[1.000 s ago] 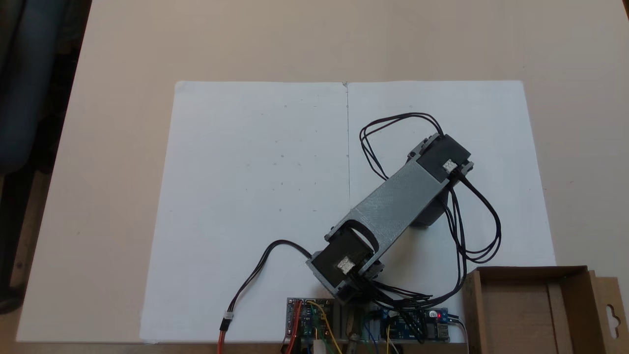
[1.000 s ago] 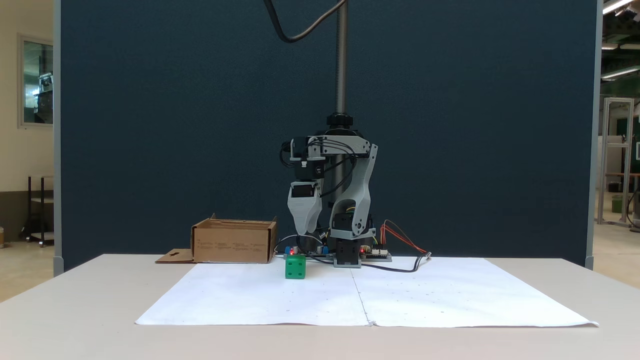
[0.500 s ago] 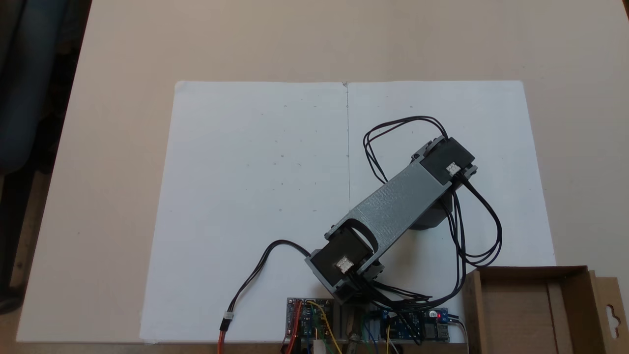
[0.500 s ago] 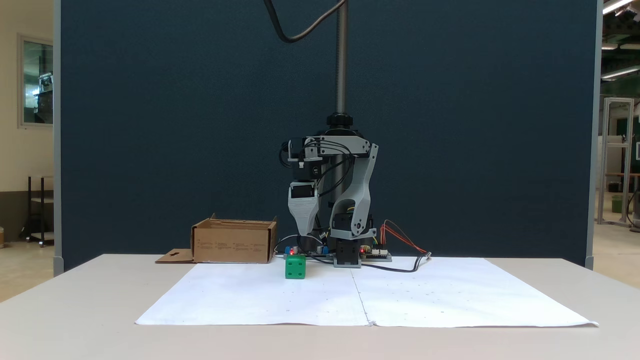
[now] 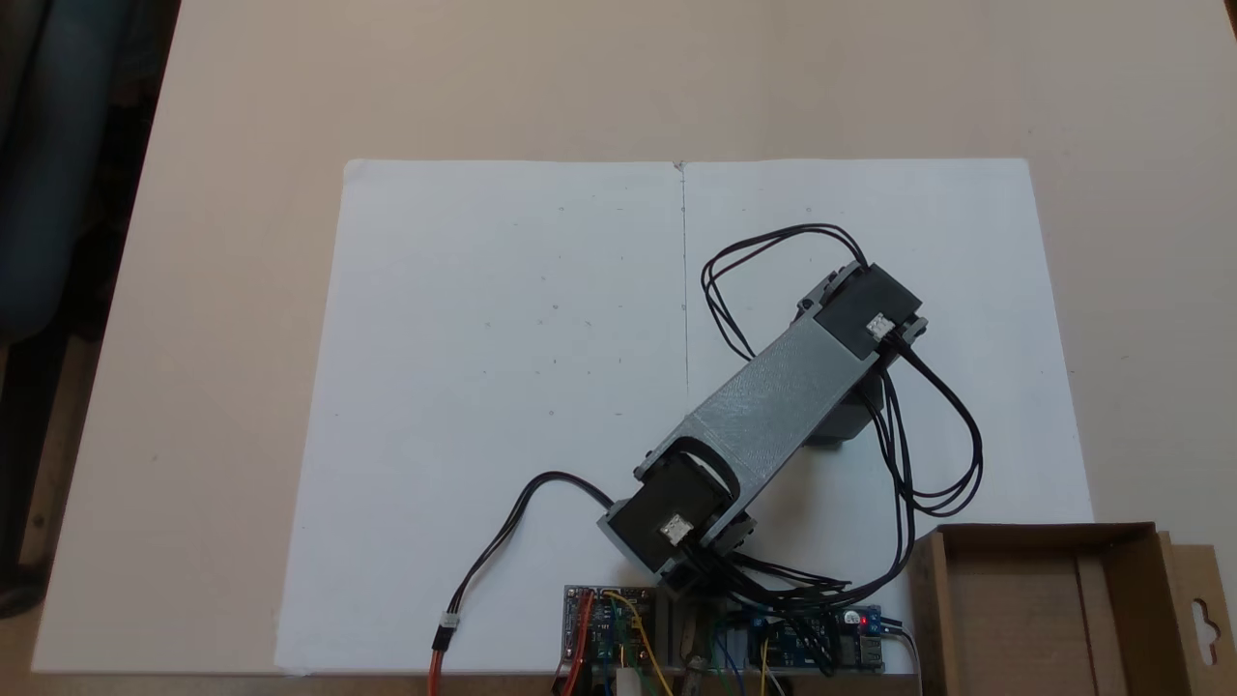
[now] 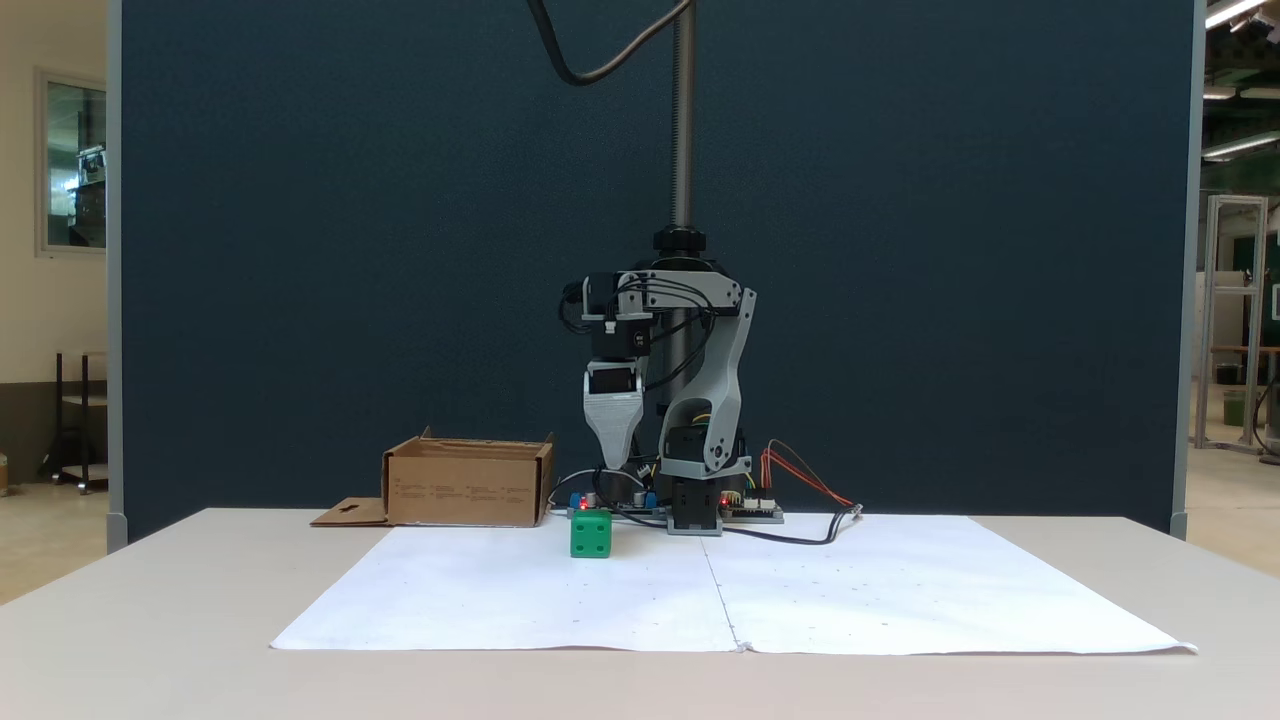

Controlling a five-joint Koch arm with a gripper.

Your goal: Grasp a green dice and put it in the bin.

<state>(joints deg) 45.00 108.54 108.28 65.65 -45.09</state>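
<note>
The green dice sits on the white paper in front of the arm's base, in a fixed view from the front. My gripper hangs point-down above it and slightly to its right, well clear of its top. One grey tapered jaw faces this camera and covers the other, so the opening cannot be judged. In the fixed view from above, the arm's grey link covers both gripper and dice. The bin, a brown cardboard box, stands at the lower right there, and left of the arm in the front view.
White paper sheets cover the middle of the beige table. Circuit boards and looping black cables lie by the arm's base. A red and black lead trails across the paper. The bin's flap sticks out sideways.
The arm swayed a little toward the bin and back. The gripper now hangs slightly further right in the front view. The dice has not moved.
</note>
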